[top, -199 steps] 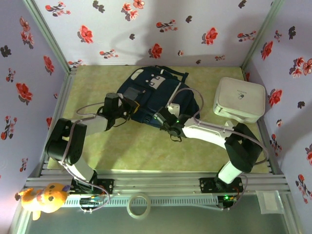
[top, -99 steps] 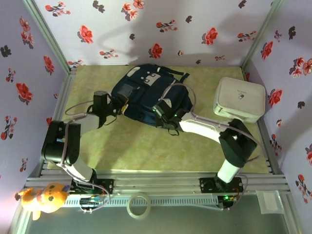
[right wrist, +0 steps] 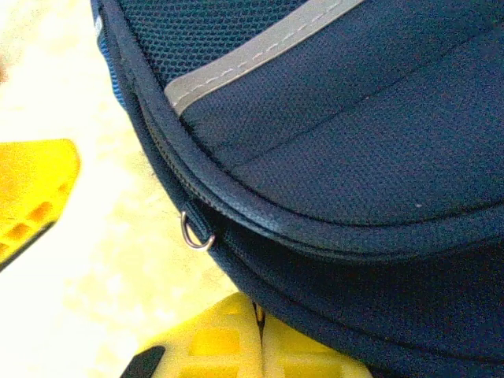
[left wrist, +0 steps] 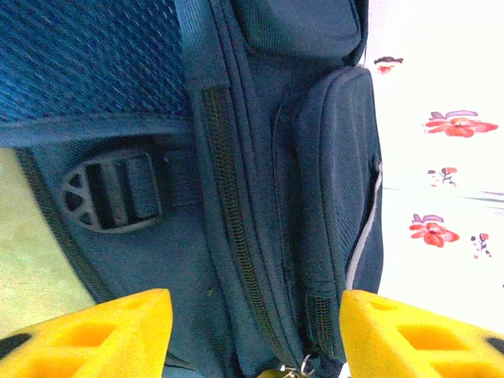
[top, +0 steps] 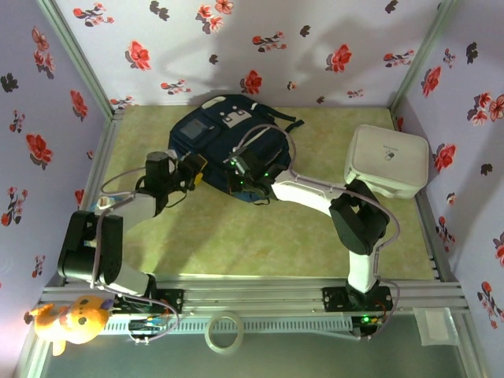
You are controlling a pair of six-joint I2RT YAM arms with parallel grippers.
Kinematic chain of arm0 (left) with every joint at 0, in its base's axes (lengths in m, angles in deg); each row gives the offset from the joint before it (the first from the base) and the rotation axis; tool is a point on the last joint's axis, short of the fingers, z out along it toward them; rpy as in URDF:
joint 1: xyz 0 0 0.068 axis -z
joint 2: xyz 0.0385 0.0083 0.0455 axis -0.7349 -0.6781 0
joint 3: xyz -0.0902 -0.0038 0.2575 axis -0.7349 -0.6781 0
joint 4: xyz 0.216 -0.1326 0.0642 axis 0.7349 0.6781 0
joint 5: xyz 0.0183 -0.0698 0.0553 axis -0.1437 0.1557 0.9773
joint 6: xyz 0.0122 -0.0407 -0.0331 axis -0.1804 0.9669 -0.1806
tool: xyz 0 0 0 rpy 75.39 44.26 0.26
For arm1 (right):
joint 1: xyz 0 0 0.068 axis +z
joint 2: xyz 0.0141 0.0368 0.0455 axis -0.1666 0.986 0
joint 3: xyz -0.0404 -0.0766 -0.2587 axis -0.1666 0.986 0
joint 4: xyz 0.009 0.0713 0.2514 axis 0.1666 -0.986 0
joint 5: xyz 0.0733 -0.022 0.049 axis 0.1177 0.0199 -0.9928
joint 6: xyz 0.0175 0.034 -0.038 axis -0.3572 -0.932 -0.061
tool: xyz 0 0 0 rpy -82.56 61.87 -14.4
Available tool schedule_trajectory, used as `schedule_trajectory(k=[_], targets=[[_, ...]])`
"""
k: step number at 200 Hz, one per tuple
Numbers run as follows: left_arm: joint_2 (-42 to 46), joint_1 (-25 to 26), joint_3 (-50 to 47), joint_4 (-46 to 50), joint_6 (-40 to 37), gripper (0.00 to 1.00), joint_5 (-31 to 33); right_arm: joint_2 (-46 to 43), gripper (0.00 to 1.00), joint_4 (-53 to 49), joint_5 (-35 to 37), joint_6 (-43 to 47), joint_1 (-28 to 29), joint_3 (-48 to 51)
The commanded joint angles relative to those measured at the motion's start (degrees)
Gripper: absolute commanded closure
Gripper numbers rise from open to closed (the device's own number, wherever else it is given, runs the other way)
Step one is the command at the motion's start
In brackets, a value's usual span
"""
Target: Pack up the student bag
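Student bag [top: 211,132] lies upper centre of the top view, close under the back wall. Left gripper [left wrist: 252,335] is released, its pads apart astride the zip seam; right gripper [right wrist: 258,346] is clenched at the bag's lower edge beside a small metal ring [right wrist: 197,233], and I cannot tell whether it pinches a zip pull. Risk: with nothing bracing the soft bag, a right-hand pull would likely drag it rather than open the zip; white box [top: 387,160] sits well apart at right, but the arm cable [top: 272,135] looping over the bag could snag.
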Motion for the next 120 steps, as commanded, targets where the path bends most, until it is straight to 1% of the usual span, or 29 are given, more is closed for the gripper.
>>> schedule_trajectory(k=[1, 32, 89, 120], targets=[[-4.57, 1.53, 1.45, -8.38, 4.44, 0.47, -3.8, -0.14, 0.97, 4.03, -1.91, 0.06, 0.03, -1.51], [-9.52, 2.67, 2.09, -14.61, 8.16, 0.6, -3.65, -1.15, 0.97, 4.69, -2.09, -0.51, -0.02, -0.4], [-11.8, 2.94, 3.25, -15.65, 7.83, 0.62, -2.22, -1.83, 0.96, 4.63, -2.36, -1.45, 0.0, 1.2], [-12.38, 2.56, 3.9, -15.02, 6.89, 0.78, -2.12, -3.25, 0.95, 3.54, 0.35, -1.89, -0.02, 2.83]])
